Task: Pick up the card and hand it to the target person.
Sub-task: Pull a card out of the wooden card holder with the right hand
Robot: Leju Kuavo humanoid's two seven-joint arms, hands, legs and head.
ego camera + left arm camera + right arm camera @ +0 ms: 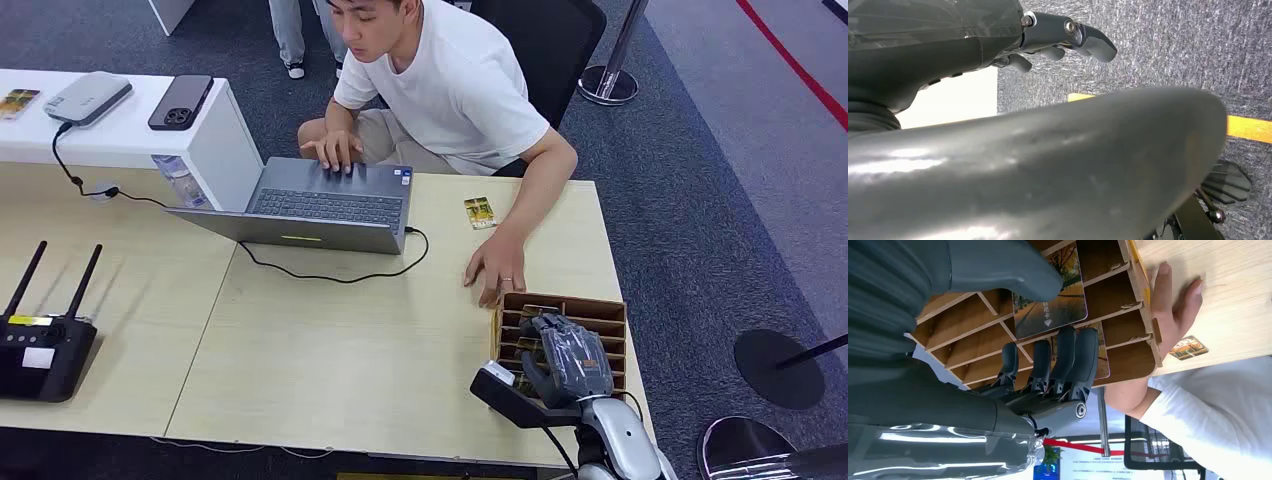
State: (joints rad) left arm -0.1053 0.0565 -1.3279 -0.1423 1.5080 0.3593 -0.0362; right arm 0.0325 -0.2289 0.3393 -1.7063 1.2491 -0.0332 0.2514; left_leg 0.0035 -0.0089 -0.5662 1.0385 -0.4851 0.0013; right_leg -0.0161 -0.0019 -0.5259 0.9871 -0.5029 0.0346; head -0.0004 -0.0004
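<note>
Right hand (1048, 360) poking into the wooden rack (1128, 305), thumb and fingers (1075, 365) either side of a card (1058, 305); person's hand (1173, 305) flat on table (1228, 295) beside it.

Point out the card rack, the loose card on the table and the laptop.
card rack (600, 308): head view, far wooden rim.
loose card (479, 212): head view, middle of its printed face.
laptop (330, 208): head view, keyboard.

Before me the pale wooden tabletop (330, 350) carries an open grey laptop (320, 205) with its black cable (340, 275), a black remote controller, a loose card (480, 212), a person's hand (495, 270), and a brown slotted card box (600, 310) under my hand (565, 355).
</note>
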